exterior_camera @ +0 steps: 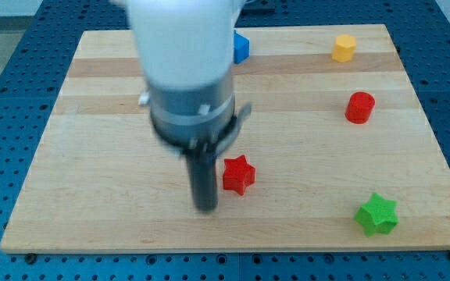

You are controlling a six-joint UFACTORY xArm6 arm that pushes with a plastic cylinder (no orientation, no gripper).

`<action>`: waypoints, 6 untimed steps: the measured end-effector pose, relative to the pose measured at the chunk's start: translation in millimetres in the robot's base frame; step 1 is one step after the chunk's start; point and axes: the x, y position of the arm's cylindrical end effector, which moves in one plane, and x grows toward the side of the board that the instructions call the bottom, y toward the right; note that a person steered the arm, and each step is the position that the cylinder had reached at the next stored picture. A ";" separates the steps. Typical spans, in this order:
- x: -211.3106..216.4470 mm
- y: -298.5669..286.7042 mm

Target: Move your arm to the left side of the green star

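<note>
Camera view:
Tip: my tip (205,208) is a bare rod that grasps nothing, resting on the board (92,195) at lower centre of the frame.
Nearest block: red star (238,174), just to the tip's right and slightly above it.
Green star (377,215): lower right of the frame, well apart from the tip.
Red cylinder (359,107): right side, mid height.
Yellow block (344,48): upper right.
Blue block (241,48): top centre, partly hidden by the arm.
</note>
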 end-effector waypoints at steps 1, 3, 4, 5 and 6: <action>17.3 0.3; 5.2 93.8; -12.0 88.9; -21.2 82.6; -65.6 80.2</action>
